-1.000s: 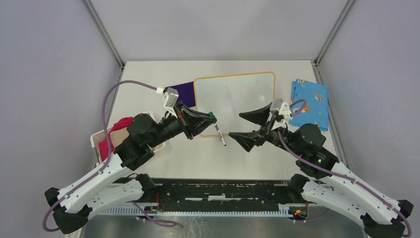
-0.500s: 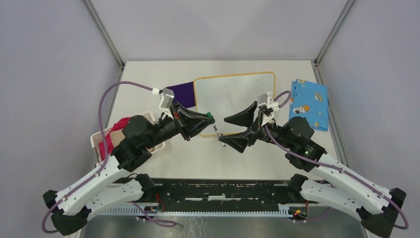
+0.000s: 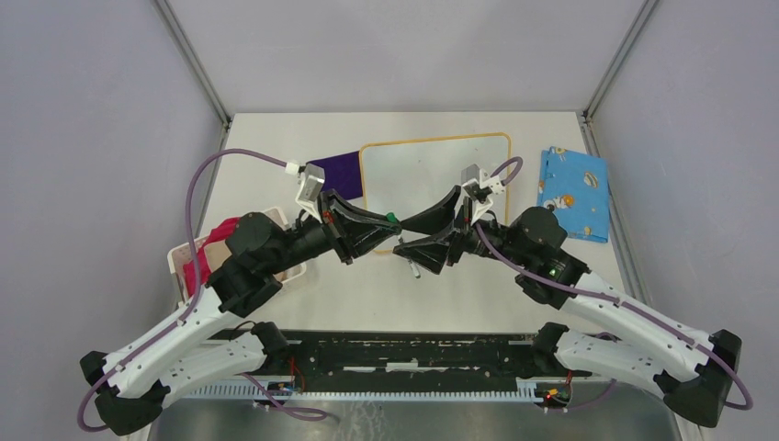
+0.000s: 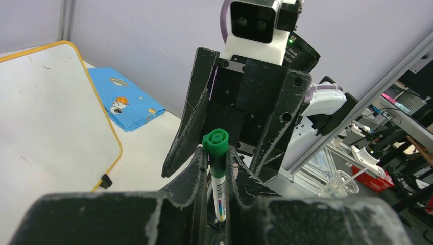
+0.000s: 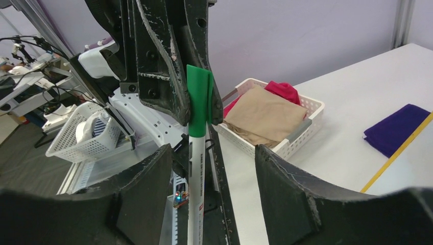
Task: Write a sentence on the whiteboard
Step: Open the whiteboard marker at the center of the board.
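The rounded white whiteboard (image 3: 432, 170), thinly framed in orange wood, lies far-middle on the surface (image 3: 367, 294). At its near edge the left tool (image 3: 389, 223) pinches a green-capped white marker (image 4: 218, 176). The right tool (image 3: 404, 241) gapes wide around it, which the wrist views make plain.

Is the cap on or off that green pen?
On: the green cap sits on the pen, pinched by the left gripper. The right gripper is open around the body.
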Robot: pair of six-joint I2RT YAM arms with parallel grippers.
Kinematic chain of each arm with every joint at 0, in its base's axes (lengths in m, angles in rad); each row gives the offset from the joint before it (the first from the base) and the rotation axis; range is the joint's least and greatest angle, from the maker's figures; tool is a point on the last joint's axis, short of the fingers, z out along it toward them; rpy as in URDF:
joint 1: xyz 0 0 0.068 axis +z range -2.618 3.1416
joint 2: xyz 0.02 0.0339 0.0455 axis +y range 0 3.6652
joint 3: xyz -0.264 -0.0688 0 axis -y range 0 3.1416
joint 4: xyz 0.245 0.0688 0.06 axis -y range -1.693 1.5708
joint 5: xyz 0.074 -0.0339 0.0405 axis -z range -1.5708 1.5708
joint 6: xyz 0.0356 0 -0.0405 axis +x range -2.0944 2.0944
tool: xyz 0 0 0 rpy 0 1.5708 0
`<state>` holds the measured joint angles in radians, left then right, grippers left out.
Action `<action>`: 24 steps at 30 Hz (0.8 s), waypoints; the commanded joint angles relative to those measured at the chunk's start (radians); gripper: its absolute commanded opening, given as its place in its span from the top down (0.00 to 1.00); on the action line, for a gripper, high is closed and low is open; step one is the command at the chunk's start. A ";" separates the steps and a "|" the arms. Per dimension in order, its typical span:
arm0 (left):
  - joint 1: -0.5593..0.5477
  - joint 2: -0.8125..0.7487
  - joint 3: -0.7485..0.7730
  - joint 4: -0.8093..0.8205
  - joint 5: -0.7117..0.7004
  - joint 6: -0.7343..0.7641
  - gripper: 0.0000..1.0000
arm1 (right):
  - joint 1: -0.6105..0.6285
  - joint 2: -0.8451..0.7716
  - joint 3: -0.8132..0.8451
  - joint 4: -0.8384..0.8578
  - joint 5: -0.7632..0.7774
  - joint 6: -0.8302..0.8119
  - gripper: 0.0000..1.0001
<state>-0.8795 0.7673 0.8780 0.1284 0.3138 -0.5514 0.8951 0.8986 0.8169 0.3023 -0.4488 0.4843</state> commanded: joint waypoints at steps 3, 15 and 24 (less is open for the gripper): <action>-0.004 -0.003 0.046 0.048 0.034 -0.039 0.98 | 0.009 0.018 0.053 0.076 -0.014 0.029 0.40; -0.004 -0.003 0.051 0.048 0.040 -0.038 0.98 | 0.015 0.031 0.040 0.094 -0.045 0.027 0.77; -0.004 -0.018 0.065 0.054 -0.004 -0.034 0.98 | 0.016 -0.006 -0.020 0.087 -0.056 -0.004 1.00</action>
<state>-0.8795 0.7677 0.8871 0.1268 0.3241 -0.5510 0.9092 0.9241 0.8185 0.3531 -0.4889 0.5144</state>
